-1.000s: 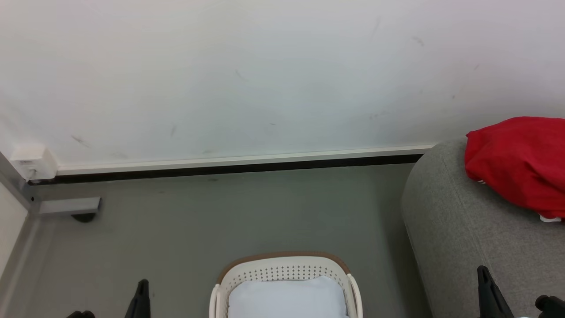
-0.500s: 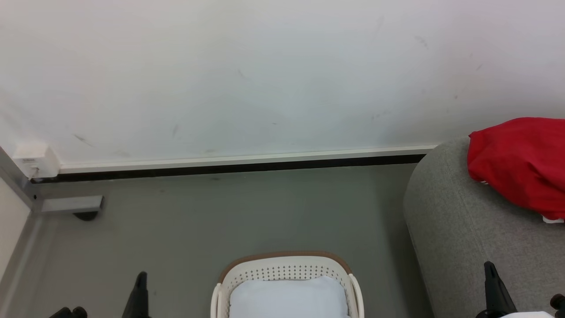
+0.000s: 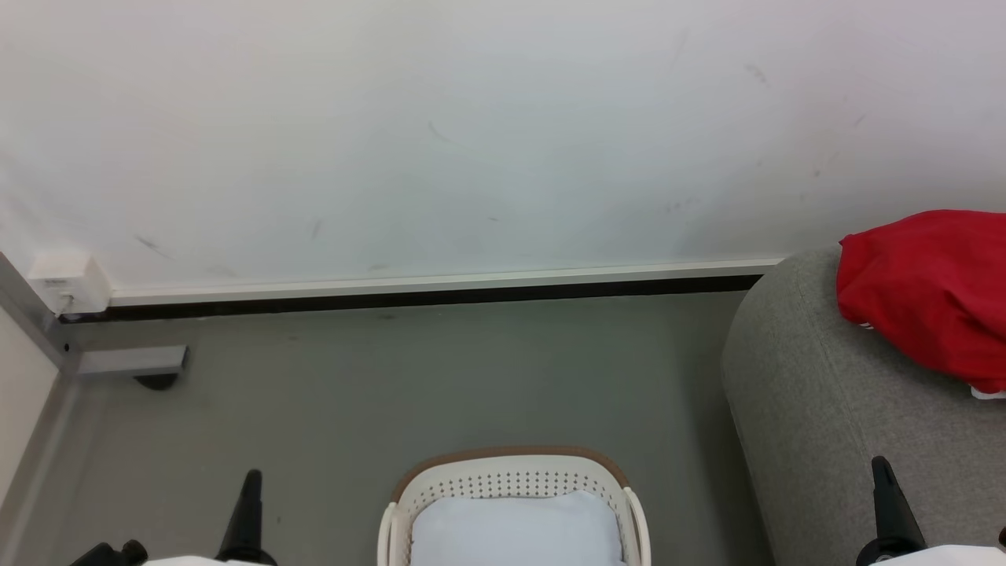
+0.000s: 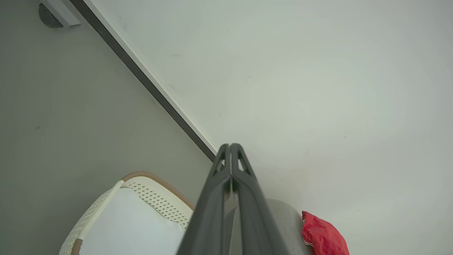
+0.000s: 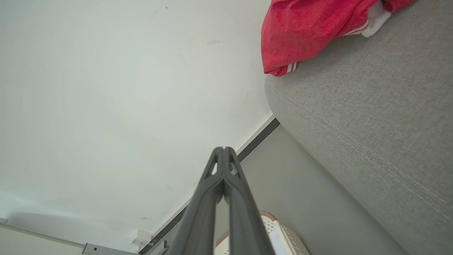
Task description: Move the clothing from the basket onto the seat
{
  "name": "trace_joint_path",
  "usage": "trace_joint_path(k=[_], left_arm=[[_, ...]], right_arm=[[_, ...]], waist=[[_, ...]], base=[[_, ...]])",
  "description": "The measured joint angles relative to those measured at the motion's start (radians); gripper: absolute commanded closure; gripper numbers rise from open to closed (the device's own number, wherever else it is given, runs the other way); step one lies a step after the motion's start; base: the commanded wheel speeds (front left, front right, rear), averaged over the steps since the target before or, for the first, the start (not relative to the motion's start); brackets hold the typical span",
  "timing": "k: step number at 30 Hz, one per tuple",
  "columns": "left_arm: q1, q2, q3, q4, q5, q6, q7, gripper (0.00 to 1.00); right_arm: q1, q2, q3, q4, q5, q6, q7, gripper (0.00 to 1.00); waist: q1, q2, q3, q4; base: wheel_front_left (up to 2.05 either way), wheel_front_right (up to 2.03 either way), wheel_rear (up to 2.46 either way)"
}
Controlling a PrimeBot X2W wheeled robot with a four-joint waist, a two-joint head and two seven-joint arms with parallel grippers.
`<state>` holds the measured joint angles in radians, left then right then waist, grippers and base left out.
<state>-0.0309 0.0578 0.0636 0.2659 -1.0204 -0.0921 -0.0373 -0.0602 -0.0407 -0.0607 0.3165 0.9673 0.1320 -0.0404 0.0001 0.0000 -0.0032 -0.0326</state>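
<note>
The red clothing [image 3: 931, 295] lies bunched on the grey seat [image 3: 817, 401] at the right, a striped cuff peeking from under it [image 5: 300, 33]. The white basket [image 3: 511, 481] with a brown rim stands on the floor at bottom centre, and inside it lies a flat pale pad [image 3: 515, 531]. My left gripper [image 3: 251, 481] is at the lower left, shut and empty, fingertips pressed together [image 4: 230, 146]. Over the seat's front edge at the lower right, my right gripper [image 3: 881, 468] is shut and empty too [image 5: 223, 149].
A white wall [image 3: 471, 141] with a dark baseboard [image 3: 424, 297] runs behind the grey floor [image 3: 409, 377]. A small white box [image 3: 67, 284] and a metal bracket [image 3: 130, 362] sit in the left corner.
Both fingertips have risen slightly in the head view. The whole picture has drifted a little to the right, so the camera moved. Clothing, basket and pad keep their places.
</note>
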Motion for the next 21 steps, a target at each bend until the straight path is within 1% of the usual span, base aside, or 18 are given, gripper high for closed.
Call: trace_joint_path(k=[21], left_arm=[[-0.026,-0.004,0.019,-0.008,-0.207,-0.013,0.054,1.0]], right_arm=[[-0.017,-0.001,-0.017,-0.026,0.233,0.0,0.058,1.0]], waist=[[0.0,0.0,0.002,0.01]], base=[[0.0,0.0,0.0]])
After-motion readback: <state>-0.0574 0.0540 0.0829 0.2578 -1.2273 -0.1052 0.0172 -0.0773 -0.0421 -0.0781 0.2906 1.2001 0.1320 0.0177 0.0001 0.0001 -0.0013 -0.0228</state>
